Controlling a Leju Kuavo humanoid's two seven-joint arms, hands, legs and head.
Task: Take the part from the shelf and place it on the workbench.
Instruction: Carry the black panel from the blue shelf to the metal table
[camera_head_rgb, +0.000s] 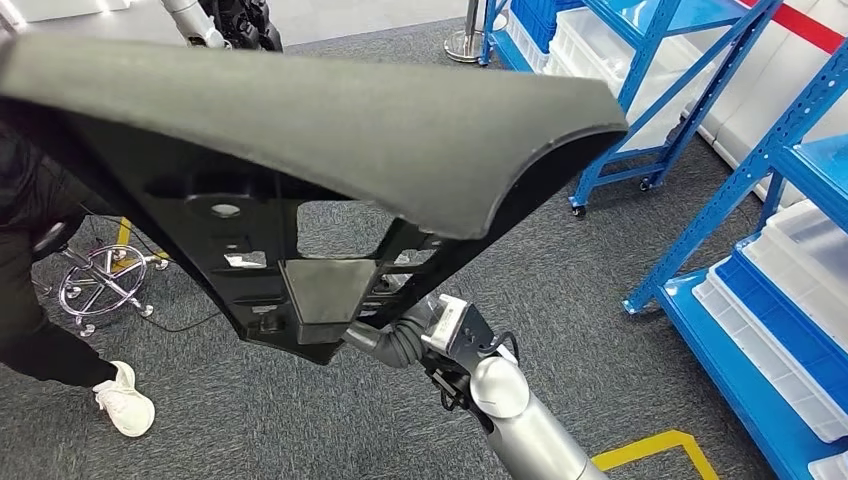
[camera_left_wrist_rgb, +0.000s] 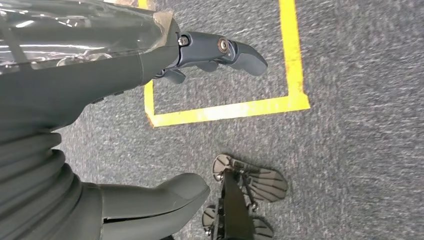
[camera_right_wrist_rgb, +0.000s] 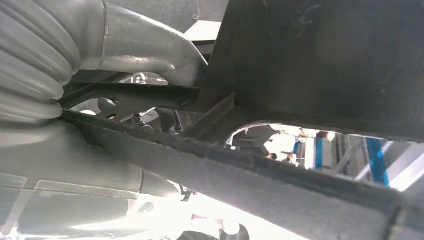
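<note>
Above the carpet, right robot hand (camera_head_rgb: 405, 335) clamped on the large, stiff, awkward black part (camera_head_rgb: 300, 150) at its ribbed frame; left robot hand (camera_left_wrist_rgb: 150, 115) spread, holding nothing.

We see the left hand (camera_left_wrist_rgb: 150, 125), grey thumb and dark fingers apart, holding nothing, above grey speckled carpet floor (camera_left_wrist_rgb: 360, 150) marked with a yellow tape corner (camera_left_wrist_rgb: 225, 110).

Our right arm (camera_head_rgb: 530, 430) reaches up and forward, wrist bent, right hand (camera_right_wrist_rgb: 125, 50) gripping the black part (camera_head_rgb: 300, 150) from underneath, thumb over a strut. Our left hand (camera_left_wrist_rgb: 150, 65) hangs toward the floor, fingers apart, holding nothing.
</note>
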